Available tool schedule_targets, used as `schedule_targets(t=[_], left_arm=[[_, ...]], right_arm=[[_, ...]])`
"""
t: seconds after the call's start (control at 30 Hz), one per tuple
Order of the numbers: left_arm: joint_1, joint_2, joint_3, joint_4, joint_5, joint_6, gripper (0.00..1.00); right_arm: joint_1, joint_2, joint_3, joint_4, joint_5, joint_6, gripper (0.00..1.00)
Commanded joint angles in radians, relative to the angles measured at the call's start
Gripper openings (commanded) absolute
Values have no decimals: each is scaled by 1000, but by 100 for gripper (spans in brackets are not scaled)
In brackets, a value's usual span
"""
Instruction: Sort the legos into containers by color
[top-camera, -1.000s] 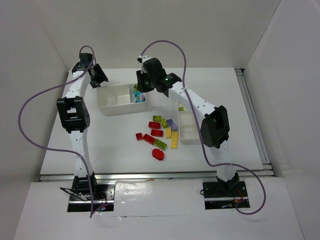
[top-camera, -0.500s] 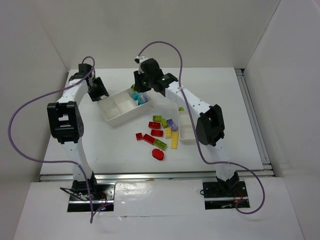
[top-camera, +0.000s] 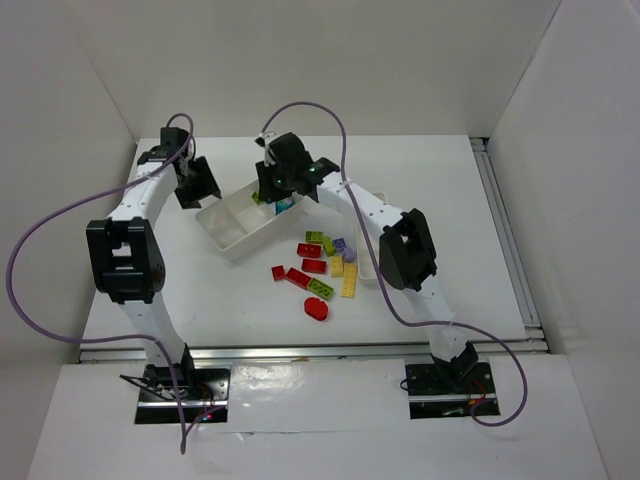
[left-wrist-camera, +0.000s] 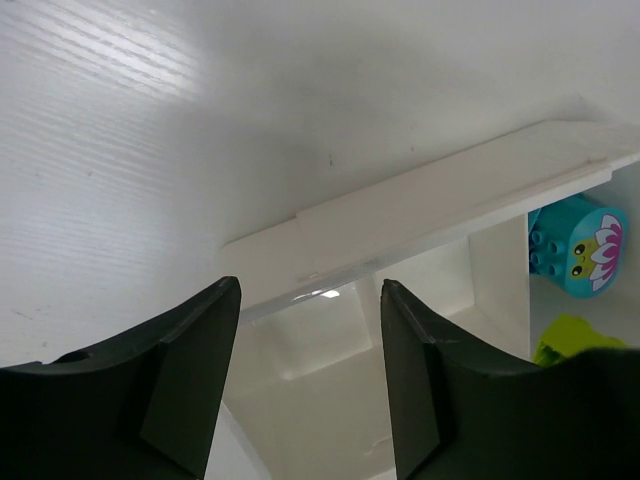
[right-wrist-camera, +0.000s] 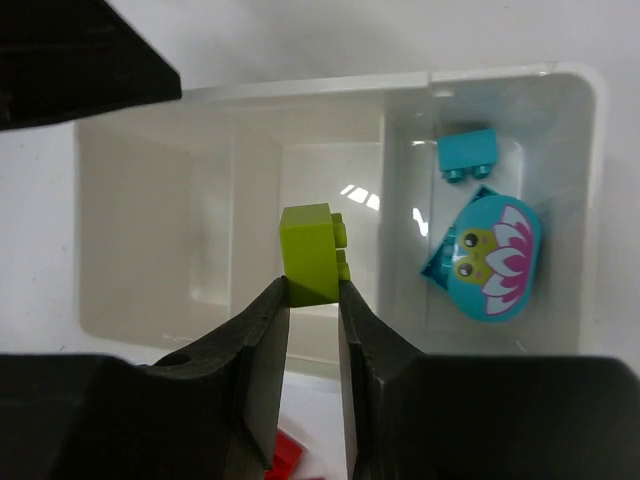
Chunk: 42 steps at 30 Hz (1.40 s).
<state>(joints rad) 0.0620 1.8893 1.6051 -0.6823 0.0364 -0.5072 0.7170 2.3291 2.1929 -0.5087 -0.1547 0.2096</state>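
Right gripper (right-wrist-camera: 313, 300) grasps a lime brick (right-wrist-camera: 310, 250) above the tray (right-wrist-camera: 300, 90), over its middle compartment. Teal pieces (right-wrist-camera: 485, 255) lie at the brick's 3 o'clock. Left gripper (left-wrist-camera: 310, 300) jaws are spread, above the tray's left end.

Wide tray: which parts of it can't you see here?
- Top view: right arm partly covers the tray's right end.
- Left wrist: left tool and frame edge cut off its near part.
- Right wrist: right tool, holding a green brick, hides its near wall.
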Motion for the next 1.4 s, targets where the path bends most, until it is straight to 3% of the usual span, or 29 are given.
schedule_targets(t=[0.0,0.1,0.13,0.17,0.27,0.37,0.47,0.5,0.57,0.67,0.87,1.37], left_arm=[[2,-61,84,-36,-58,-31,68],[-7,-61,124,-45,-67,-40,68],[-7,-61,136,-55,-67,-40,68],[-7,-70,156,-68,-67,-40,68],[-17,-84,179,-77,-67,-40,68],[-27,-105,203,-77,-85,-40,68],[-60,-116,228,-86,-116,-21,68],[-70,-116,228,-86,-128,-21,68],[-97,-116,252,-86,-148,-2,68],[-131,-105,280,-86,-171,7,68],[-177,-42,335,-97,-162,7,68],[-189,-24,335,-106,-181,16,68]], right_arm=[[22,-7,22,24,-54,-35,31],[32,15,33,13,-65,-35,47],[32,15,42,4,-65,-35,66],[32,15,57,-10,-56,-35,73],[32,-14,56,-10,7,-35,83],[-16,-131,-48,45,120,0,78],[-85,-314,-281,111,283,71,60],[-108,-361,-345,124,312,91,59],[-181,-488,-541,134,380,157,60],[-261,-560,-704,93,399,234,64],[-356,-487,-711,-42,333,234,66],[-366,-303,-627,-33,244,149,60]])
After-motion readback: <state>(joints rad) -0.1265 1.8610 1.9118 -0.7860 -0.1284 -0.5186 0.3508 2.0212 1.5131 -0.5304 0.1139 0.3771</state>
